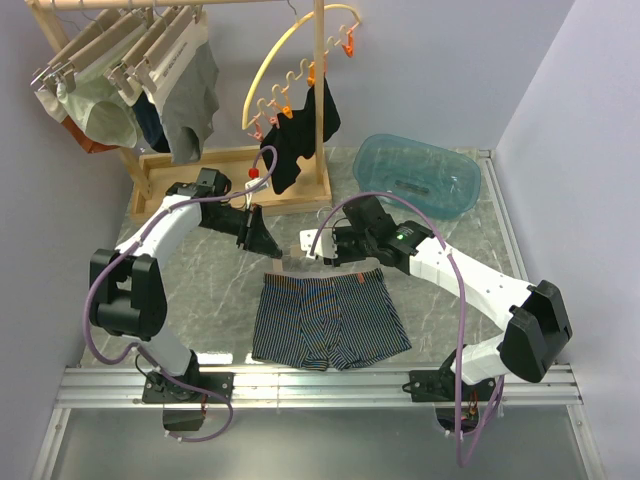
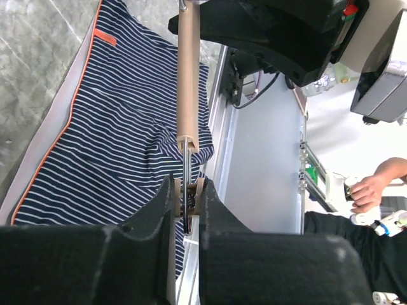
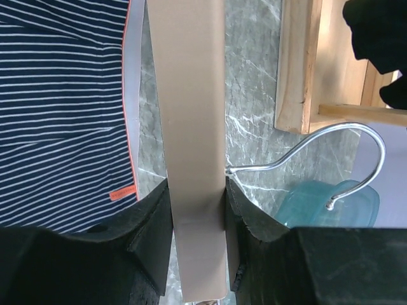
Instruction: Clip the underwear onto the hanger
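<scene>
Currently, the left gripper (image 2: 187, 192) is pinched onto the end clip (image 2: 186, 206) of the hanger (image 3: 187, 95). The right gripper (image 3: 196, 210) clamps the bar mid-length. The underwear (image 1: 328, 320) lies flat on the table (image 1: 210, 300), its waistband parallel to the bar and near it on the base side. The left arm is nearer this clip.

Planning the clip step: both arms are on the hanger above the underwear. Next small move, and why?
Probably lower the hanger until the waistband enters the clip. The left gripper pinches that clip, the right gripper grips the hanger, and the underwear lies flat on the table, not yet clipped.
</scene>
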